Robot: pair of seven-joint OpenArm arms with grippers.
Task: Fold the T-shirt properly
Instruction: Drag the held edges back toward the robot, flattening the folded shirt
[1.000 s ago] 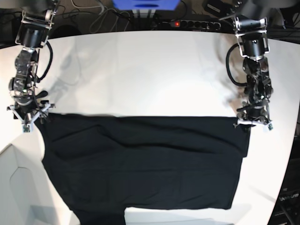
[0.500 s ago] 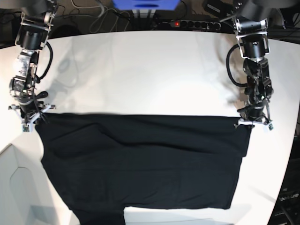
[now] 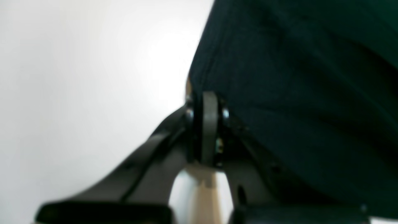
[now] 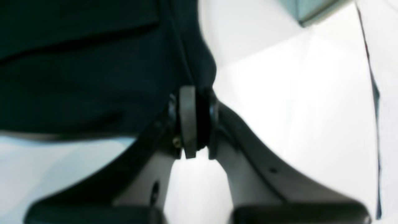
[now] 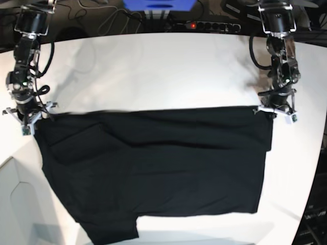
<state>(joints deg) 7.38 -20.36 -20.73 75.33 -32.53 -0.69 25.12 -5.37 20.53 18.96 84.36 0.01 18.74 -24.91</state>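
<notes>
The black T-shirt (image 5: 153,163) lies spread flat over the near half of the white table (image 5: 153,71); no print shows. My left gripper (image 5: 275,111) is shut on its far right corner; the left wrist view shows the pads (image 3: 210,124) pressed together with the black fabric (image 3: 295,77) running off to the right. My right gripper (image 5: 29,118) is shut on its far left corner; the right wrist view shows the pads (image 4: 188,121) clamped with the fabric (image 4: 93,71) stretching left. The far edge is pulled straight between the two grippers.
A power strip (image 5: 204,24) with a red light, cables and a blue box (image 5: 158,5) sit beyond the table's far edge. A white shelf edge (image 5: 15,194) lies at the near left.
Both grippers have pulled the shirt's far edge away from me, towards the back of the table. The whole shirt has slid along, and its near hem now shows.
</notes>
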